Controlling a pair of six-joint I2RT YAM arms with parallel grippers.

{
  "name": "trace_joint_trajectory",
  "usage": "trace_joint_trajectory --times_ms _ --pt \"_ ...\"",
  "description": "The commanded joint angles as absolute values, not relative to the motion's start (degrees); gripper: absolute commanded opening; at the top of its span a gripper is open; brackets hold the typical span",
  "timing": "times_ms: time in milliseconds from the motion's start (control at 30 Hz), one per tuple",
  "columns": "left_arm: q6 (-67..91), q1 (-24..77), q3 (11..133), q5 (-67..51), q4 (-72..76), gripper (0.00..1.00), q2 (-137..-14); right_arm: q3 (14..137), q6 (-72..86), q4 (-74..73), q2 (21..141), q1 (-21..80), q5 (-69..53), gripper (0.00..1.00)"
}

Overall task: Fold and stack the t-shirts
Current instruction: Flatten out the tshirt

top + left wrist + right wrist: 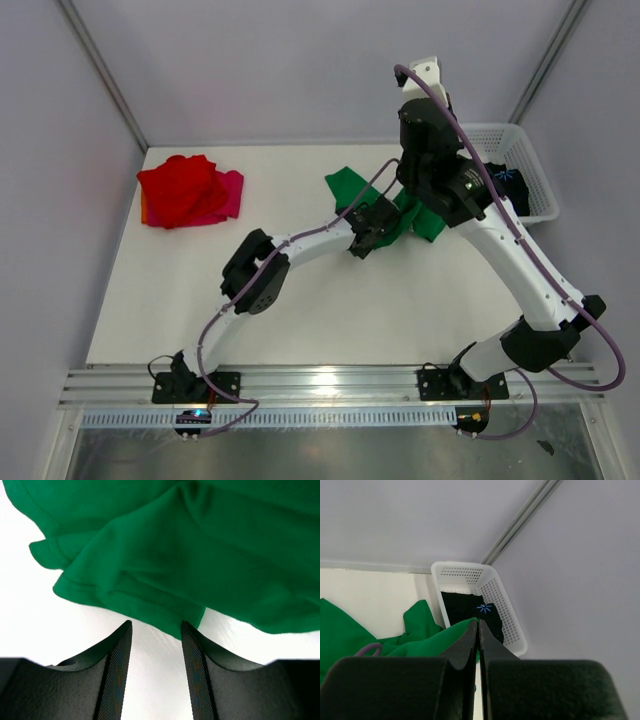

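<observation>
While right gripper point(478, 622) is raised, shut and empty, left gripper point(156, 626) sits open at green t-shirt's near edge; black t-shirt point(465, 605) in basket point(470, 572) far right.

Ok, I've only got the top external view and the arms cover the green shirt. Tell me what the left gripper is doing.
Observer: The left gripper is open; the green t-shirt's hem lies at its fingertips, unclamped.
Operator: Now the right one.
Observer: The right gripper is shut, empty and raised well above the table.
Operator: Check the basket.
Observer: The basket holds a black t-shirt with a small blue star-like print.
</observation>
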State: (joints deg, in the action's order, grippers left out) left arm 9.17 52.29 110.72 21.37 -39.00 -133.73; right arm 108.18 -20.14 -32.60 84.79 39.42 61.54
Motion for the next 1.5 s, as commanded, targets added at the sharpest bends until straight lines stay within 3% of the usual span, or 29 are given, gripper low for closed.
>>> trace_joint_trajectory --times_ms 0,600,1133,1467 --pt "5.5 53.4 112.5 24.7 -41.7 0.46 -131.4 109.9 -19.2 -31.5 84.3 39.8 62.7 0.03" --pt "4.9 59.3 113.0 25.6 -45.1 0.46 -132.1 111.1 -17.8 -32.0 86.1 39.8 61.8 0.03" --pt "4.7 58.8 113.4 26.5 -42.9 0.46 -138.3 111.0 -19.2 -32.0 85.0 39.8 62.7 0.03" --pt "5.4 57.9 112.8 26.0 -42.8 0.30 -139.9 110.3 -19.6 -32.4 83.9 39.8 63.5 0.03"
